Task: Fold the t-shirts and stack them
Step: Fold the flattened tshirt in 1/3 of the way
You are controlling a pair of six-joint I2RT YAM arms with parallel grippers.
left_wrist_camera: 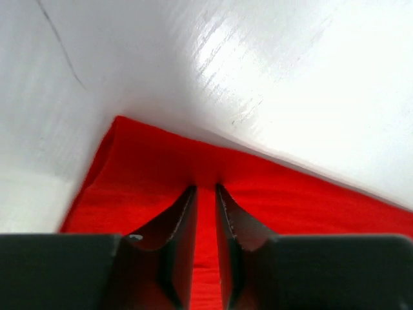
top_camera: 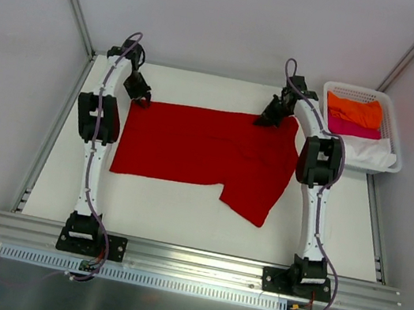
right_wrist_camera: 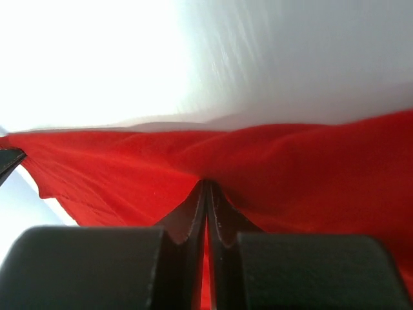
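The deep red t-shirt lies spread across the table, with one sleeve hanging toward the front right. My left gripper sits at its far left corner. In the left wrist view its fingers stand a narrow gap apart, and the flat red cloth shows between them. My right gripper is at the shirt's far right edge. In the right wrist view the gripper is shut, pinching the red cloth into a raised ridge. Orange, pink and white t-shirts lie in the basket.
The white lattice basket stands at the table's far right corner, beside the right arm. White walls enclose the table at the back and sides. An aluminium rail runs along the near edge and holds both arm bases.
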